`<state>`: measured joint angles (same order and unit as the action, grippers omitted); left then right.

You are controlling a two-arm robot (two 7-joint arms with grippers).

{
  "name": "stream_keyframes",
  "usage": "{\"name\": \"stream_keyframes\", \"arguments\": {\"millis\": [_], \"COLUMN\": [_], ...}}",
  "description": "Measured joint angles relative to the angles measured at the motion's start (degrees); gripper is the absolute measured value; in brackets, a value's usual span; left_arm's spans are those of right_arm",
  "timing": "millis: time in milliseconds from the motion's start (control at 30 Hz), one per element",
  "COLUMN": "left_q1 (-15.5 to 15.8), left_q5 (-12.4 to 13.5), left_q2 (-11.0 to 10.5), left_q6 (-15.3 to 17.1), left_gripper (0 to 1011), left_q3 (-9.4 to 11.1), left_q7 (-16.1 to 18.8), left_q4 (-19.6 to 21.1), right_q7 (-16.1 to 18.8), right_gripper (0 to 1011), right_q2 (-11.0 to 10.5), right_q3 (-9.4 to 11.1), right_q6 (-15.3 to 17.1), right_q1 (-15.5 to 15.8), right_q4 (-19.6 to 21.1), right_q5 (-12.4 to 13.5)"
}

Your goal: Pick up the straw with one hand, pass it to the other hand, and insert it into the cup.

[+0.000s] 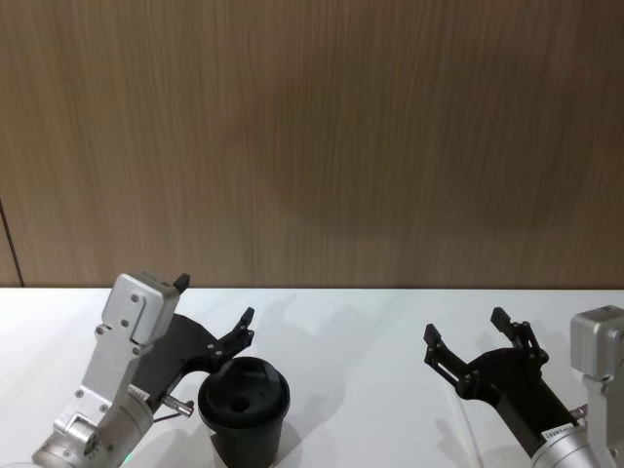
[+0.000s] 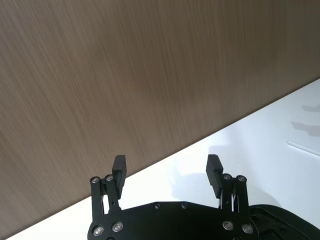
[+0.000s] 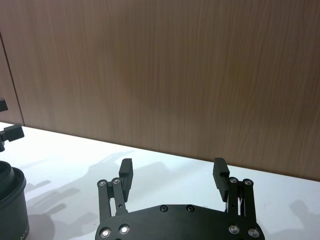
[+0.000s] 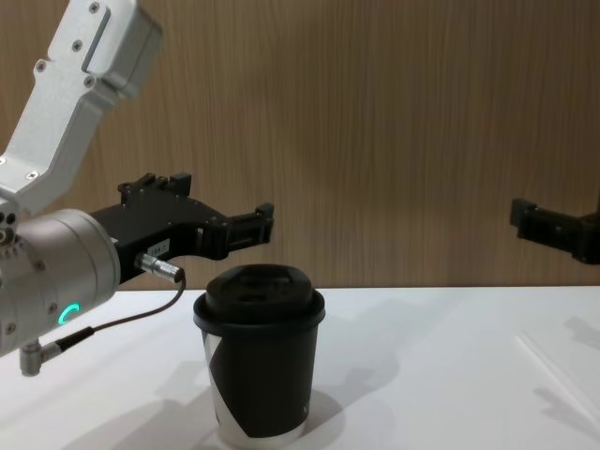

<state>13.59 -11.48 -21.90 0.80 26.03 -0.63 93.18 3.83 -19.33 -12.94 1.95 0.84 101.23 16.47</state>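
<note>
Cup (image 1: 244, 405) is stood upright on the table (image 1: 370, 390), straw (image 2: 303, 146) laid flat near the right gripper (image 1: 466, 327); it and the left gripper (image 1: 214, 300) are held spread wide, empty.

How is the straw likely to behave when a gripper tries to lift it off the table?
The straw lies flat on the white table, a thin tube, so it probably rolls or skids if nudged. It looks slight, so it is likely light and easily squashed by a firm pinch.

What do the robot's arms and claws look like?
The left arm and right arm are silver-grey; the left has a glowing green ring and thin black cable. The left gripper and right gripper are black, with silver screws and two blocky fingers.
</note>
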Motion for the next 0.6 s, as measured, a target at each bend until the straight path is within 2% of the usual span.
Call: {"name": "stream_keyframes", "arguments": {"millis": [600], "left_q1": [0.0], "left_q5": [0.0], "left_q2": [0.0], "left_q6": [0.0], "left_gripper": [1003], "left_q3": [0.0], "left_q7": [0.0], "left_q4": [0.0], "right_q7": [0.0], "right_gripper": [1001], "right_q2": [0.0], "right_q3": [0.0], "right_q6": [0.0], "right_q1": [0.0], "right_q4": [0.0], "right_q5": [0.0]}}
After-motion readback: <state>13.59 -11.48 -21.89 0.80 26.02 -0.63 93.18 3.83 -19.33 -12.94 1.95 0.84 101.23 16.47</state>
